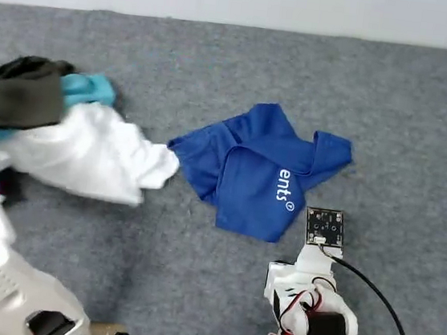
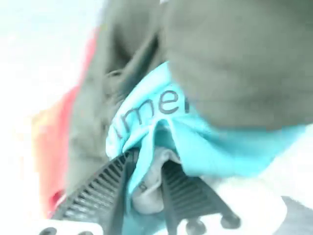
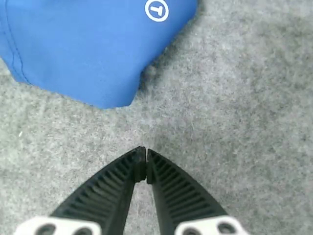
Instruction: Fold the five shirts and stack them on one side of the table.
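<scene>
Take the blue shirt point(image 1: 259, 172) as your mark. It lies crumpled in the middle of the worktop point(image 1: 420, 141), spread more from side to side than from front to back, with flaps folded in over its middle.

Your right fingers point(image 3: 171, 191) are by far the nearer ones to it. They hang just off its near edge, on the side toward the arms. The shirt's near corner lies just ahead of the tips and a little to their left. The tips are pressed together with nothing between them, over the bare grey worktop, and they do not touch the shirt. So I think you must let them part before you go for that corner.

Your left fingers point(image 2: 190, 193) are well away from the blue shirt, over at the heap on its left side. They are clamped on a fold of the teal shirt point(image 2: 166, 122) — the cloth is bunched between the two fingers. A dark grey shirt point(image 2: 234, 58) lies over the teal one. A white shirt point(image 1: 88, 152) spills from the heap toward the blue shirt, and its edge is just beside the blue sleeve. A bit of red cloth point(image 2: 54, 147) shows beside the dark one. If you pull the teal shirt out, the shirts on top will likely drag along — so go slowly.
</scene>
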